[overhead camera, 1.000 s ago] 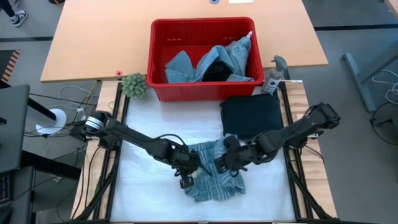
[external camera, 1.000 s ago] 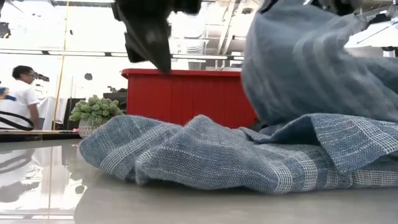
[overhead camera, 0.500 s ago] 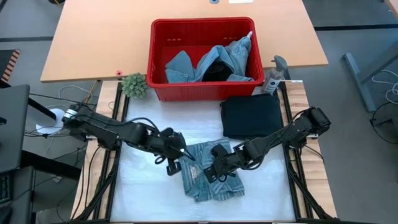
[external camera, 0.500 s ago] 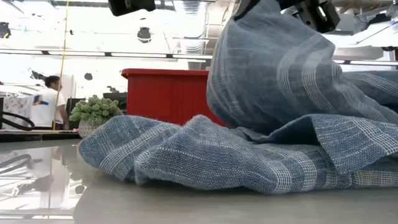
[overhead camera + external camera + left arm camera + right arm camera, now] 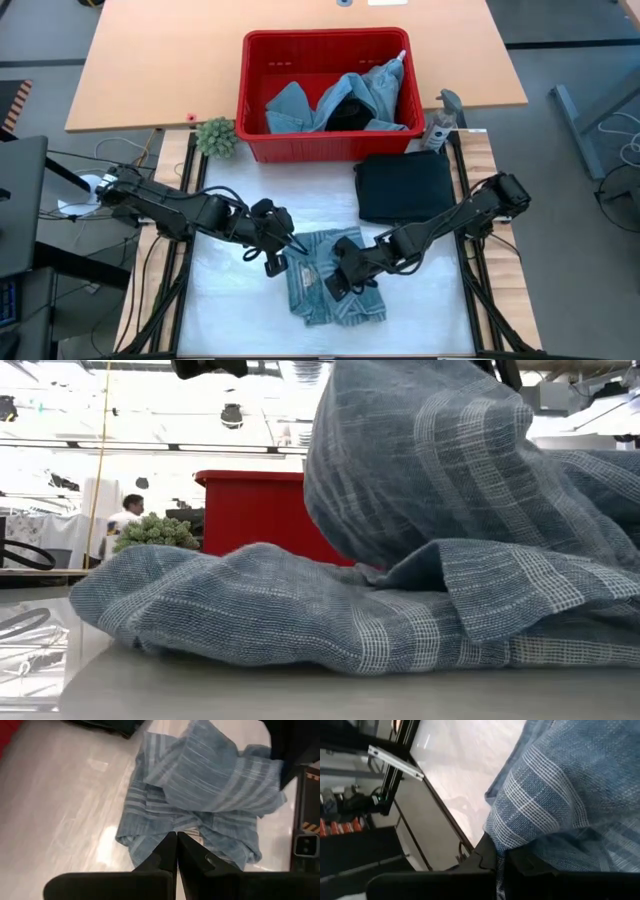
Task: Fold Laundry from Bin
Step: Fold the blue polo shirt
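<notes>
Lying on the tabletop (image 5: 230,300) in front of the bin (image 5: 325,150), striped cloth (image 5: 335,285), now narrower, one side carried across by right pincer (image 5: 340,280), clamped on its edge; left pincer (image 5: 275,250), shut, empty, withdrawn beside cloth; fold half made

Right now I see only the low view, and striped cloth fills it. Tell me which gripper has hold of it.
Observer: The right gripper. Its wrist view shows the fingers shut on a fold of the striped cloth.
Operator: Give me the left one as well.
Observer: The left gripper is shut and holds nothing. Its tips are beside the cloth's left edge.
Operator: Now report what the cloth hides from me on the table.
Observer: From above, a folded black garment lies flat beyond the cloth on the right arm's side, just in front of the bin. Denim pieces are in the bin.
</notes>
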{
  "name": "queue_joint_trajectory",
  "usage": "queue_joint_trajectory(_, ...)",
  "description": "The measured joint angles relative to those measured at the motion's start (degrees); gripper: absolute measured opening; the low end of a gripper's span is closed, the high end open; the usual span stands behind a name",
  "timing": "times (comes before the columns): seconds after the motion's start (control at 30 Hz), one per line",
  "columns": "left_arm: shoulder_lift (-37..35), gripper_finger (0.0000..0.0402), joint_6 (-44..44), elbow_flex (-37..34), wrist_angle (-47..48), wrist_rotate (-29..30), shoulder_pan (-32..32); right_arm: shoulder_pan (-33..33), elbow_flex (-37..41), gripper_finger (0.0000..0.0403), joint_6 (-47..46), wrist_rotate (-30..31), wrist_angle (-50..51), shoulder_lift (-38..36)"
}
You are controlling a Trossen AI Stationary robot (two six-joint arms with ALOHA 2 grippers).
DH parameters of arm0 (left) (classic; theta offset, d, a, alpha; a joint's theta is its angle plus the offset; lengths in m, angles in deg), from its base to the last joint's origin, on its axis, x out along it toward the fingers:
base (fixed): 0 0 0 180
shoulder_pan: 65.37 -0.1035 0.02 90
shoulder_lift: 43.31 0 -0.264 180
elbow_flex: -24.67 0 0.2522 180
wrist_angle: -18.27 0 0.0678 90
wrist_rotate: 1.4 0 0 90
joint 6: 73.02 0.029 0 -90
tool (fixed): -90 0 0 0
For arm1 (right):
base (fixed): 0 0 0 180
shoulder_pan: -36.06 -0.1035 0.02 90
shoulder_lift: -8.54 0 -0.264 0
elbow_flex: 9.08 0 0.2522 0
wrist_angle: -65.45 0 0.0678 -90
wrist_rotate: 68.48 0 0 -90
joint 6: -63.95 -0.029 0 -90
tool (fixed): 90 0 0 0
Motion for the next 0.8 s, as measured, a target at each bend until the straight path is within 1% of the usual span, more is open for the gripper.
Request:
queue_joint_trajectory(0.1, 0.0, 0.0, 0.02, 0.0, -0.02, 1.44, -0.01, 0.09, 0.0, 0.0029, 2.8, 0.01, 0.02, 0.0)
queue_joint_trajectory(0.3, -0.02, 0.0, 0.02, 0.0, -0.04, 1.76, -0.05, 1.05, 0.0, 0.0084, 5.24, 0.05, 0.05, 0.0)
queue_joint_trajectory(0.67, -0.02, 0.0, 0.02, 0.0, -0.09, 1.76, -0.05, 1.69, 0.0, 0.017, 7.47, 0.07, -0.01, 0.0)
queue_joint_trajectory(0.8, -0.02, 0.0, -0.44, -0.03, -0.64, 2.17, 0.58, 2.1, 0.0, 0.0187, 7.47, 0.16, 0.43, 0.0)
